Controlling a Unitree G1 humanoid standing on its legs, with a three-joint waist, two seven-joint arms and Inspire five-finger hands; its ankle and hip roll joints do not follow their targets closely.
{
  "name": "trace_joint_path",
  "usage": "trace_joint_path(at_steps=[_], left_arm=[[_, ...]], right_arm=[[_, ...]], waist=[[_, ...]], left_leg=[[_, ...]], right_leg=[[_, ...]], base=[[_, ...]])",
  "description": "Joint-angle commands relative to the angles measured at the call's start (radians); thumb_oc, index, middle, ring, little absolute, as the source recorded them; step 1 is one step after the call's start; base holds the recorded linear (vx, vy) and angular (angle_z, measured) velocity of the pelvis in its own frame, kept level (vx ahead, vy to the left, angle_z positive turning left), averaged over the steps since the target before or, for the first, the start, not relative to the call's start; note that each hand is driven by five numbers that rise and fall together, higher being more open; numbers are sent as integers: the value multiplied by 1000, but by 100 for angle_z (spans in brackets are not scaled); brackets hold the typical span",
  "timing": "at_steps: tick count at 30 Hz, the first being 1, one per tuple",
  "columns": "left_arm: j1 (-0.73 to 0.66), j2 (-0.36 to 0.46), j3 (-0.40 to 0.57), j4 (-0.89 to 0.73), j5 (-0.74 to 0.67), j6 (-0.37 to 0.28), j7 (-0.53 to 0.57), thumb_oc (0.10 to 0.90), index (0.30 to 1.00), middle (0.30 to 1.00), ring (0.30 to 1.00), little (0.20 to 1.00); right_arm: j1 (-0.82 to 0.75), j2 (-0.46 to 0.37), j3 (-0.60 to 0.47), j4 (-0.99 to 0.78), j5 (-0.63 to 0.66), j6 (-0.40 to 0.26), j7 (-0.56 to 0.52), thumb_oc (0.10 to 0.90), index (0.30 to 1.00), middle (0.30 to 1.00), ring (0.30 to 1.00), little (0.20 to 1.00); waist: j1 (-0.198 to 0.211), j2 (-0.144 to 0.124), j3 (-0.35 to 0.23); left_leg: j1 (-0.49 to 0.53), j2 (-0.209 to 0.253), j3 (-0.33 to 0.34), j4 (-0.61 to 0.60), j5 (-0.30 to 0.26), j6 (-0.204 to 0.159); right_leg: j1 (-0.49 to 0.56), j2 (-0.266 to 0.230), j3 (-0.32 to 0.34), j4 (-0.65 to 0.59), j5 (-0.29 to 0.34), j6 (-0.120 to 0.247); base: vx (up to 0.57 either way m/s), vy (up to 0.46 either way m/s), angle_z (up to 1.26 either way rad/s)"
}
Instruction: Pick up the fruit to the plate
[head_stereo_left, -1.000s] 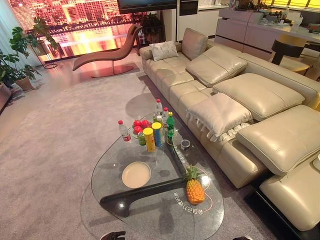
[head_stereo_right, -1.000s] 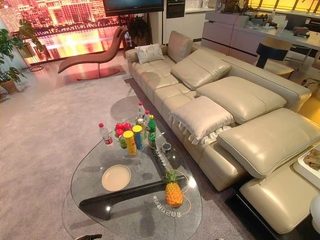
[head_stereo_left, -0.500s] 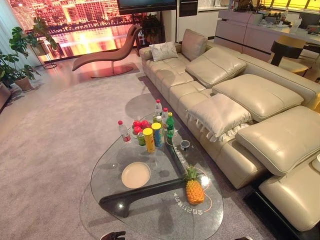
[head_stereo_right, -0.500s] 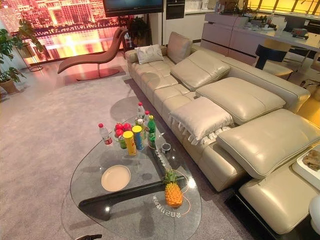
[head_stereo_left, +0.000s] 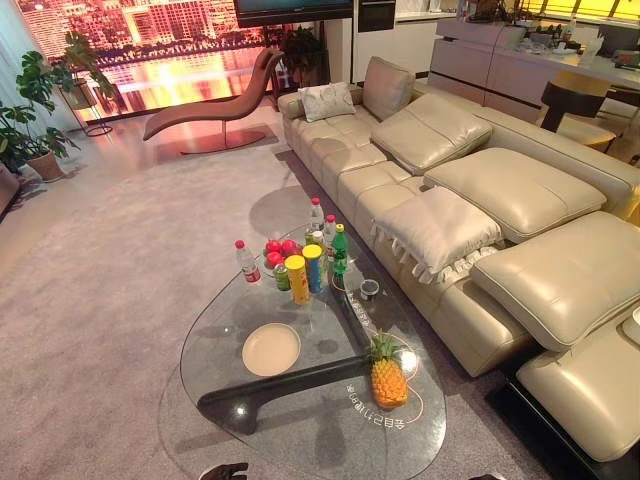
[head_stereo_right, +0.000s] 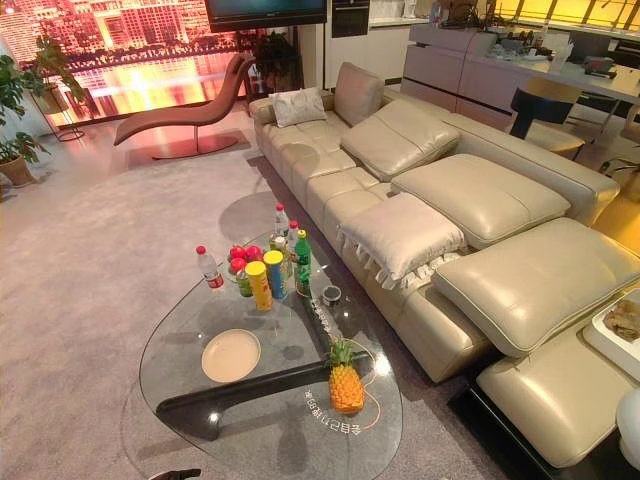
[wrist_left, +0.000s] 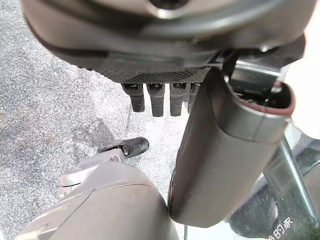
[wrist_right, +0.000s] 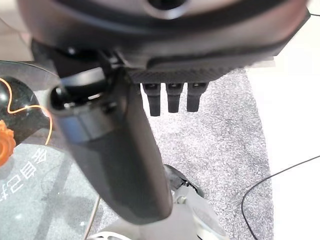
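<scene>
Both hands hang low beside the glass coffee table (head_stereo_left: 300, 420), neither reaching. Left hand (wrist_left: 160, 100): fingers straight, side by side, pointing down over the carpet (head_stereo_left: 120, 280), holding nothing. Right hand (wrist_right: 172, 97): same, fingers straight and together, empty. Judgement: approach stage, no grasp begun.

Task fruit: pineapple (head_stereo_left: 388, 376) stands upright near the table's near right edge, well apart from the plate (head_stereo_left: 271, 349). Plate lies flat mid-table, nothing on it (ready as the target). Red apples (head_stereo_left: 279, 251) sit heaped at the far end, apparently in a small bowl, close beside a yellow and a blue tube can (head_stereo_left: 306, 274), a green bottle (head_stereo_left: 340, 250) and clear water bottles (head_stereo_left: 247, 262); clustered there, presumably to leave the plate side free.
</scene>
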Motion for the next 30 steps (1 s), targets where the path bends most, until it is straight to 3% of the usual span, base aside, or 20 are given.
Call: trace_joint_path(at_steps=[1,6,14,24,30], left_arm=[[-99,9,16,67,23,-8,21,800,900,900,900,900],[-90,6,15,67,19,-9,28,800,900,900,900,900],[-89,10,11,46,-52,-5,61,800,900,900,900,900],[-208,33,-12,-12,-173,-60,78,800,900,900,900,900],[-285,63,-33,-29,-218,-63,86,800,900,900,900,900]], right_arm=[[-113,-10,8,78,-5,-4,-25,800,900,900,900,900],[-109,-10,9,77,-8,3,-24,800,900,900,900,900],[-105,-28,11,68,-8,23,-32,800,900,900,900,900],[-220,-81,19,46,30,20,-84,800,900,900,900,900],[-322,-111,68,-1,-15,34,-114,800,900,900,900,900]], waist=[[22,2,51],[22,3,58],[16,9,116],[10,44,343],[24,43,443]], left_leg=[[51,32,30,6,-83,-18],[44,30,28,6,-82,-19],[-9,20,26,6,-61,-13],[-232,-21,-29,6,19,3],[-343,-30,-29,6,48,-1]], right_leg=[[-12,-24,-30,6,12,20],[-17,-25,-29,5,14,22],[-72,-32,-16,5,35,24],[-309,-7,34,56,72,-11],[-439,-3,31,103,77,-14]], base=[[0,0,0],[7,0,0],[-6,2,0],[-162,15,6],[-104,-8,-1]])
